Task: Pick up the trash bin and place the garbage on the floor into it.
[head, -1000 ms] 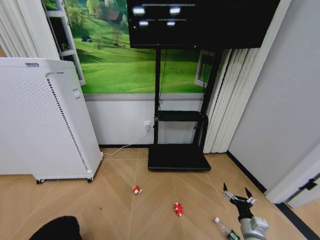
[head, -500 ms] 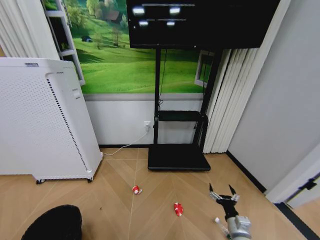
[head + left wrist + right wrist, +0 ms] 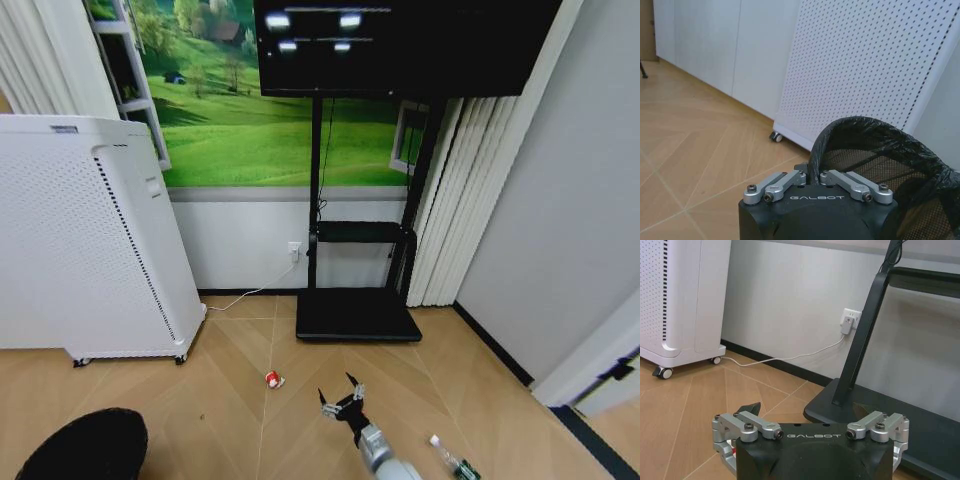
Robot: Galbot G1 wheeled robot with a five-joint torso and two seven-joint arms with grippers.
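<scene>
The black trash bin (image 3: 85, 445) hangs low at the left over the parquet floor (image 3: 200, 380). In the left wrist view my left gripper (image 3: 812, 173) is shut on the rim of the trash bin (image 3: 875, 160), which is lined with a black bag. My right gripper (image 3: 340, 403) is open, low over the floor at the centre, covering the spot where the small red item lay. A speck of red (image 3: 731, 449) shows behind one finger of the right gripper (image 3: 807, 412). The red-and-white scrap (image 3: 273, 380) lies to its left, and the clear bottle (image 3: 450, 461) to its right.
A large white perforated appliance (image 3: 90, 240) on casters stands at the left. Against the back wall is a black TV stand with a flat base (image 3: 357, 315), and a white cable (image 3: 250, 293) runs to a wall socket. A dark skirting strip (image 3: 495, 350) runs along the right wall.
My right gripper has swept left across the floor, from beside the bottle to over the small red item, which it now hides. The bin has shifted slightly left.
</scene>
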